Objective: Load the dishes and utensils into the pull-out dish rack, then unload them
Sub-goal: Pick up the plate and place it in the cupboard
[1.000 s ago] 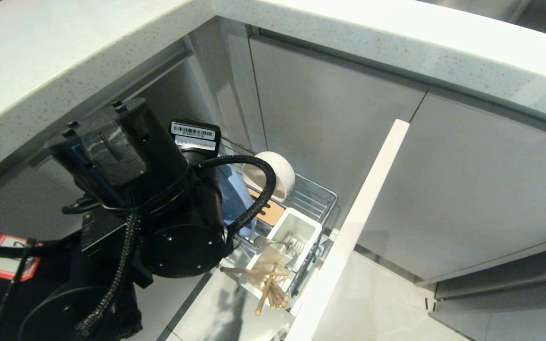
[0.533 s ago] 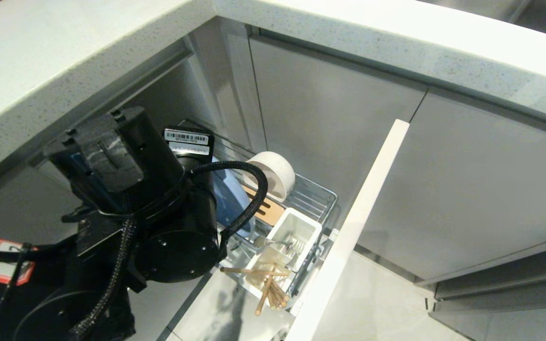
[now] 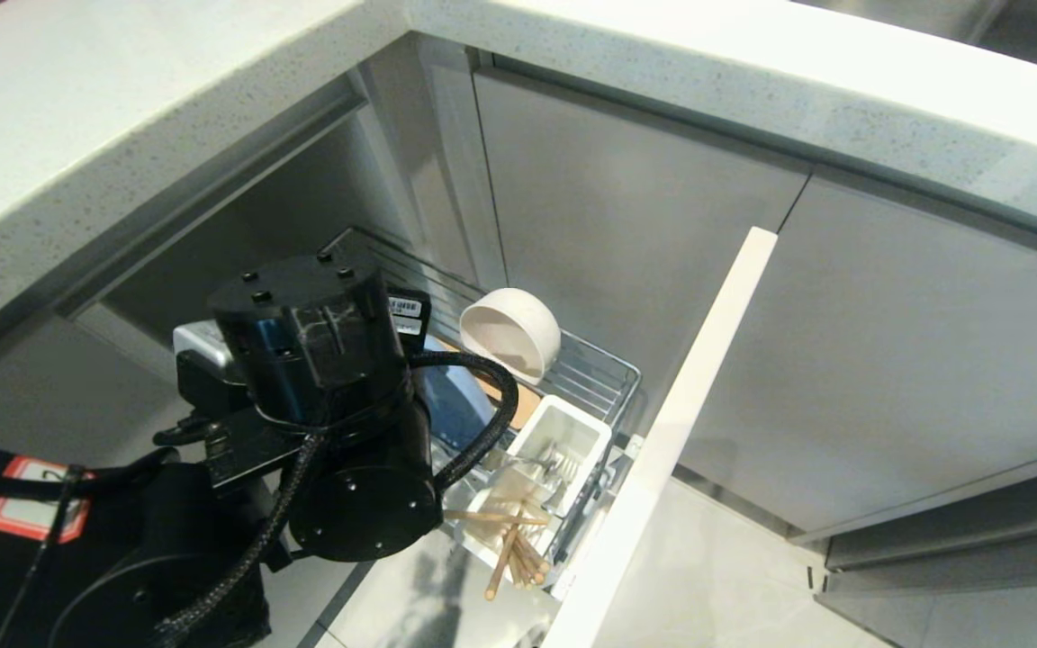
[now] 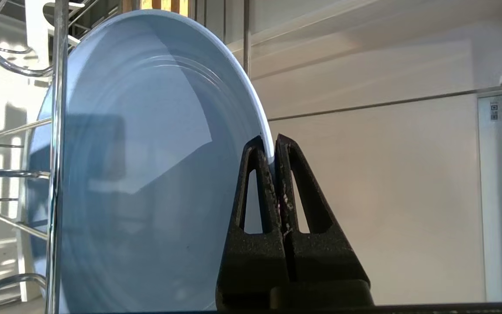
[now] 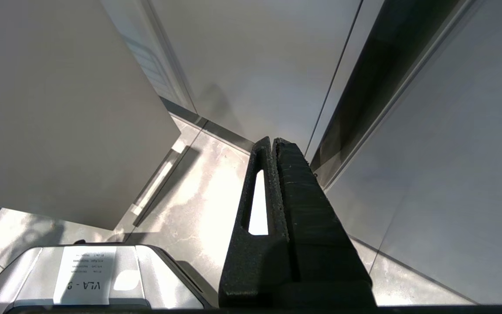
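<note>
Pinching the rim of the flat round light-blue plate (image 4: 146, 161), the left gripper (image 4: 273, 150) has its fingers closed on it; the plate stands upright among the prongs of the chrome wire pull-out dish rack (image 3: 604, 382). Risk: the thin-edge grip may slip, or the plate snag a prong. The right gripper (image 5: 273, 146) hangs parked, closed and empty.

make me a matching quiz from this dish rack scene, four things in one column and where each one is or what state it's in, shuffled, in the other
Things:
1. blue plate
2. white bowl
3. chopsticks
4. right gripper

Places or states:
A. resting on its side at the far end of the rack
B. shut on nothing, pointing at the floor
C. standing on edge between the wire prongs, rim pinched by the left gripper
D. leaning out of the white cup

Pairs: 1-C, 2-A, 3-D, 4-B
</note>
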Motion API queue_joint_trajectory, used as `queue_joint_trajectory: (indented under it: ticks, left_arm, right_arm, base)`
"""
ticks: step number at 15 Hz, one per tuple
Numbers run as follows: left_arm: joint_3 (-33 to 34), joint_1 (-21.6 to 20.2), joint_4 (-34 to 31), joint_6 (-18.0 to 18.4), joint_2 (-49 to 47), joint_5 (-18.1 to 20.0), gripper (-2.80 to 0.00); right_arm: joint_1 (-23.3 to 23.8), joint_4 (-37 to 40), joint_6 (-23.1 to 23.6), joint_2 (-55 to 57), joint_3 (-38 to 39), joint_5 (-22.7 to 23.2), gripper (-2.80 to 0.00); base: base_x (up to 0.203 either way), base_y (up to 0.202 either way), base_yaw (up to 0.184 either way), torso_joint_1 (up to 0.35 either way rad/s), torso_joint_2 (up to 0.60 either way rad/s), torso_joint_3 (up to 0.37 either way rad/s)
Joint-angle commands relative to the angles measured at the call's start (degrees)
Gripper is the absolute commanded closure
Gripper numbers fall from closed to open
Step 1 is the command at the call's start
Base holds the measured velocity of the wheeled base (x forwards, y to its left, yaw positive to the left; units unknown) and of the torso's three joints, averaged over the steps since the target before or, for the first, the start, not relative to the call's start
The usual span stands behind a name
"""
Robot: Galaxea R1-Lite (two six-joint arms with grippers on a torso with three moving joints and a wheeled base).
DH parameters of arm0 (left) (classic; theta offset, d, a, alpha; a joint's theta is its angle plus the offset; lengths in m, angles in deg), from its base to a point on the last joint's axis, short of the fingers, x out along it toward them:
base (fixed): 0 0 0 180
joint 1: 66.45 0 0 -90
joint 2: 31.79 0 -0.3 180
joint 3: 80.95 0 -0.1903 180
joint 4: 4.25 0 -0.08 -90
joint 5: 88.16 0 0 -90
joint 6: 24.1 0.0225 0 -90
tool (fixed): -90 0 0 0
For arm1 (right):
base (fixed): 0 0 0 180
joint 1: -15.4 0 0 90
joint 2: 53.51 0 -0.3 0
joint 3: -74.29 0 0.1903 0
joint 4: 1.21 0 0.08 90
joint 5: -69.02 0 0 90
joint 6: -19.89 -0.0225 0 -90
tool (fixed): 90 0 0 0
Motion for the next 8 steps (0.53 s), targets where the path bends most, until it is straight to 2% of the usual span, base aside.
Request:
queue_joint_trajectory:
  ticks: [1, 5, 6, 8]
  left_arm:
    - [0.04, -0.07, 0.09, -0.4, -0.85, -0.45, 0.0]
    - [-0.22, 0.01, 0.0, 0.13, -0.67, -0.54, 0.0]
    - [-0.22, 0.01, 0.0, 0.21, -0.59, -0.54, -2.8]
    - [-0.31, 0.01, 0.0, 0.65, -0.59, -0.54, -2.8]
  right_arm:
    - [-0.05, -0.02, -0.03, -0.22, 0.09, 0.0, 0.0]
    - [-0.02, -0.02, 0.01, -0.19, 0.09, 0.0, 0.0]
    - [-0.05, -0.02, 0.01, -0.21, 0.09, 0.0, 0.0]
    - [-0.06, -0.02, -0.01, -0.23, 0.09, -0.03, 0.0]
  base:
    - [0.0, 0.0, 0.0, 0.0, 0.0, 0.0]
    - [0.0, 0.0, 0.0, 0.0, 0.0, 0.0]
    - [0.0, 0.0, 0.0, 0.0, 0.0, 0.0]
    - [0.0, 0.0, 0.0, 0.0, 0.0, 0.0]
